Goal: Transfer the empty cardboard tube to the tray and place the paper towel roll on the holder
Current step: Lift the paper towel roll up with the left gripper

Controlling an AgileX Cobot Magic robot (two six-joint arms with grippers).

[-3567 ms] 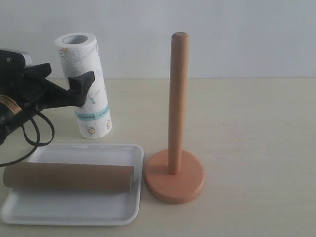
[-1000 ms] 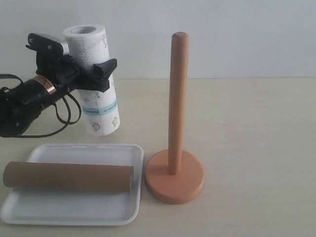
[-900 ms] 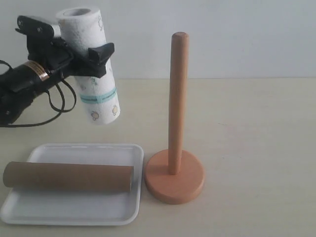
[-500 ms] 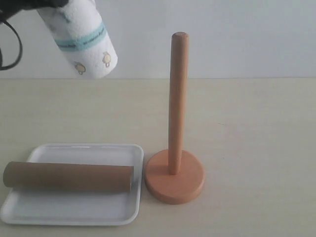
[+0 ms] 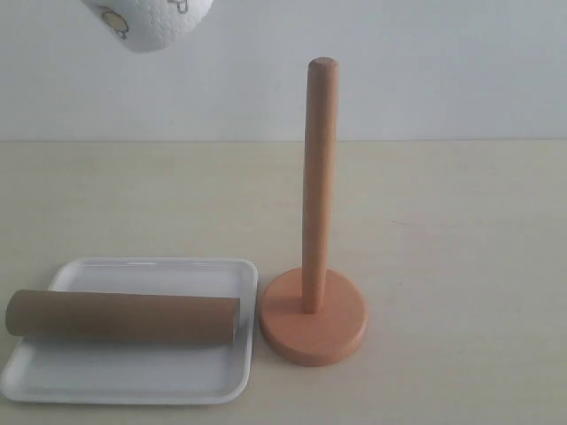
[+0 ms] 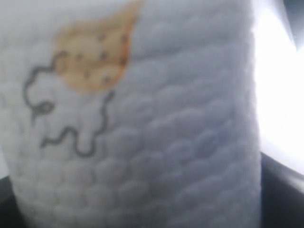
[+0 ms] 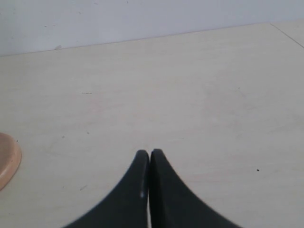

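Note:
The paper towel roll (image 5: pixel 149 19) hangs high at the top left of the exterior view; only its lower end with yellow prints shows. Its embossed white paper (image 6: pixel 152 133) fills the left wrist view, so my left gripper is shut on it, with just a dark finger (image 6: pixel 284 190) showing past its side. The empty cardboard tube (image 5: pixel 124 317) lies across the white tray (image 5: pixel 133 379). The wooden holder (image 5: pixel 316 195) stands bare just right of the tray. My right gripper (image 7: pixel 150 154) is shut on nothing, low over the table.
The holder's round base (image 7: pixel 6 160) shows at the edge of the right wrist view. Pale tabletop (image 5: pixel 461 266) stretches to the right of the holder, with a white wall behind.
The left gripper has lifted the paper towel roll off the table, tilted it and carried it up, nearly out of the exterior view's top. Tube, tray and holder have not moved.

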